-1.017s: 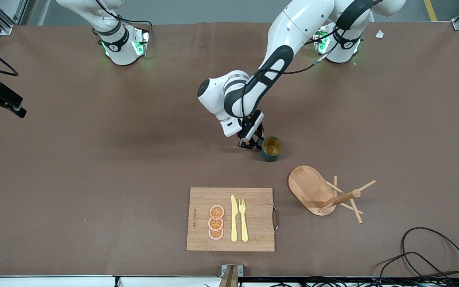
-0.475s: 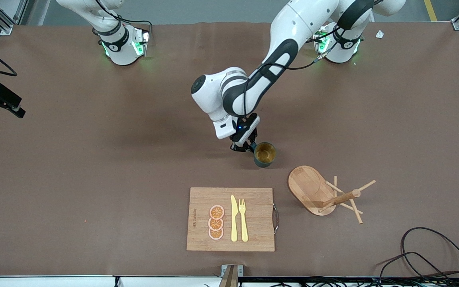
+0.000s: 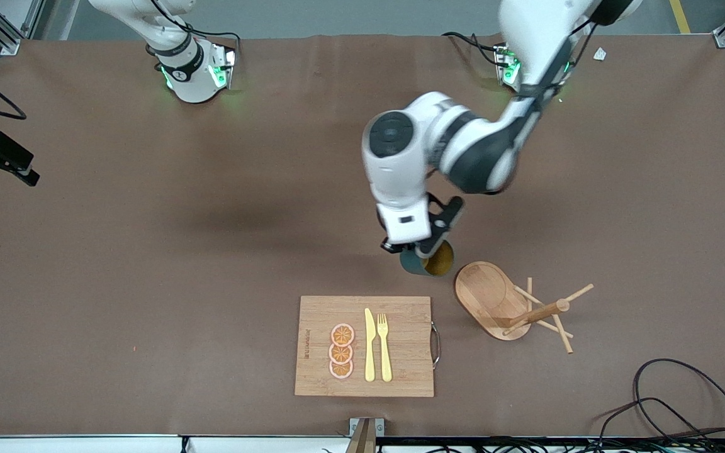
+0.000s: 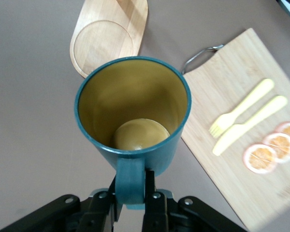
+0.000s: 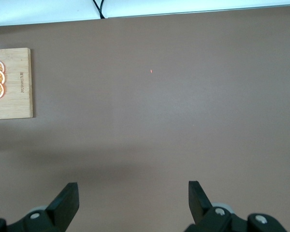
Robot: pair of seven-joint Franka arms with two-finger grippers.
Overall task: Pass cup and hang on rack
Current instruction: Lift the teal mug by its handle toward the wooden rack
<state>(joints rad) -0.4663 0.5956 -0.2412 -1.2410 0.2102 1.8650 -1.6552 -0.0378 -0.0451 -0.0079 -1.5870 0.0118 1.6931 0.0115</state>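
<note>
Bamboo board [image 3: 362, 346], nearest the camera, bears a burnt-in mark too small to read; the rack [image 3: 507, 305] stands upright on the bench beside it. Above, the left pincer [image 3: 414, 250] clamps the cup [image 3: 428, 261] by its handle, tilted in mid-air: carry under way, likely to the rack. The right pincer [image 5: 133, 203] waits, wide.

The cutting board [image 3: 400, 314] carries a small printed mark, too small to read.

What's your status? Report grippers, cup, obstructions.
Left gripper shut on cup handle, cup tilted over table beside rack. Right gripper open, waiting. Nothing between cup and rack.
</note>
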